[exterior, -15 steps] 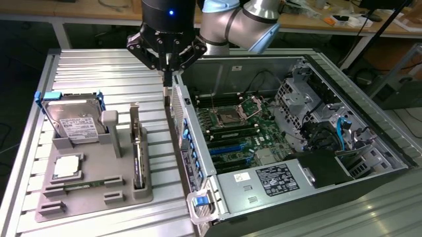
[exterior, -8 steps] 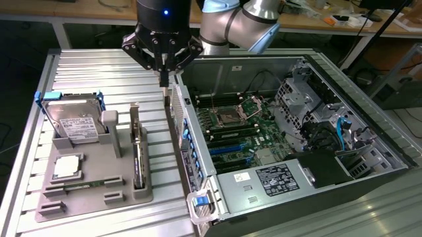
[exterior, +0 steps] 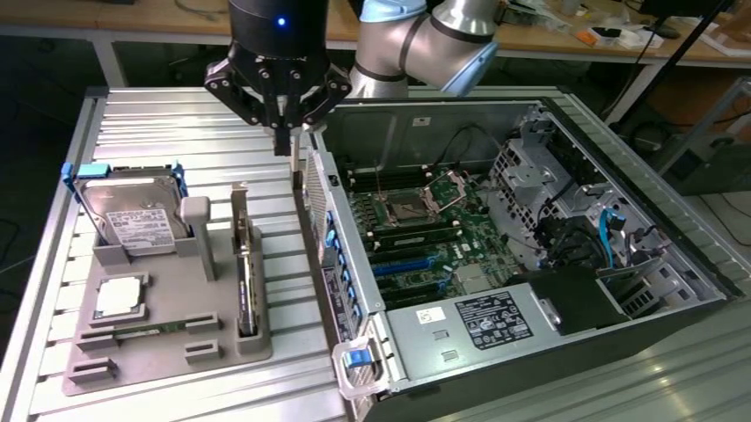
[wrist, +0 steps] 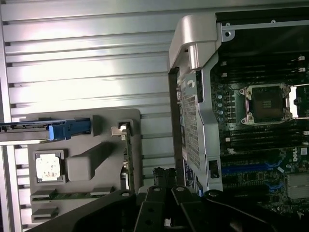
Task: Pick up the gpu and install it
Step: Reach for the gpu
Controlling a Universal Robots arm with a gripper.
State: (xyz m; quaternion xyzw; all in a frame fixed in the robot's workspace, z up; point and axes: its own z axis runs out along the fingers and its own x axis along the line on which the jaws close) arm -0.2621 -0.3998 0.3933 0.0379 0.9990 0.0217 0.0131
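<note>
Install hasn't really kicked off. The gpu (exterior: 244, 268), a thin green-edged card with a silver metal end bracket, stands edge-on in its slot along the edge of the grey plastic holder tray (exterior: 153, 352) nearest the open black computer case (exterior: 692, 290). The black gripper (exterior: 283, 145) hangs above the gap between tray and case, fingers pinched fully together and holding nothing. Pickup and seating are both left to do.

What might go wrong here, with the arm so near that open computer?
The shut hand hangs empty between the grey parts tray and the open black computer case; lowering there, it might strike the case's rear wall. The thin, edge-on black-and-green gpu card offers little to grip and might tip or slip.
</note>
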